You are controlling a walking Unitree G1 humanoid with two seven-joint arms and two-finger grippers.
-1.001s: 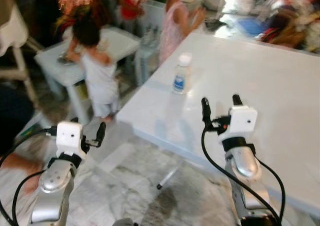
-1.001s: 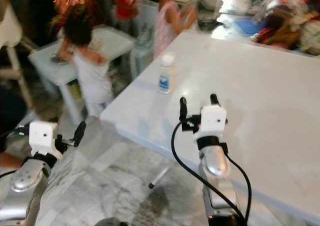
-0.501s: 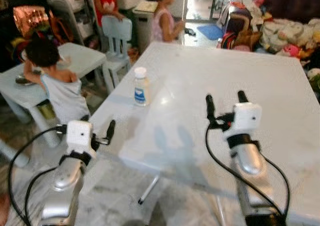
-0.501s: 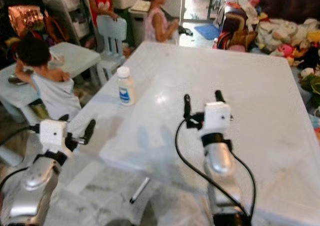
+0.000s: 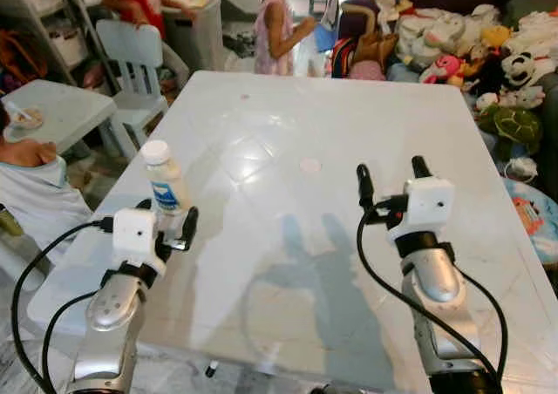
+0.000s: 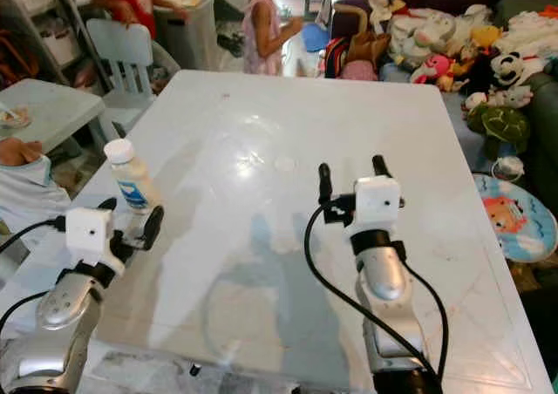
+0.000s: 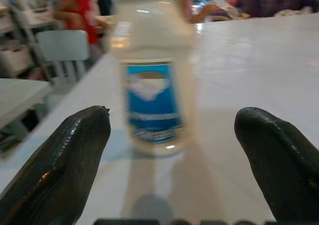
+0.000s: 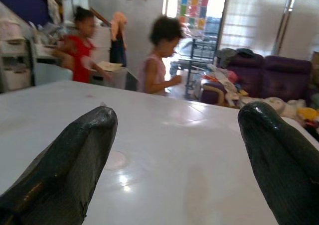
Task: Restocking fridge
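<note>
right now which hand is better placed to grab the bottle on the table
Left. The left hand sits open right in front of the bottle, which stands upright between its fingers in the wrist view. The right hand is open too, but over bare table, well off to the side.

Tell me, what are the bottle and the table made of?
The bottle looks like cloudy white plastic with a glossy blue paper or film label: light glints off it, though the picture is blurred. The table looks like smooth, shiny white plastic or a coated board: it mirrors the room lights and carries faint shadows. I cannot be sure which.
</note>
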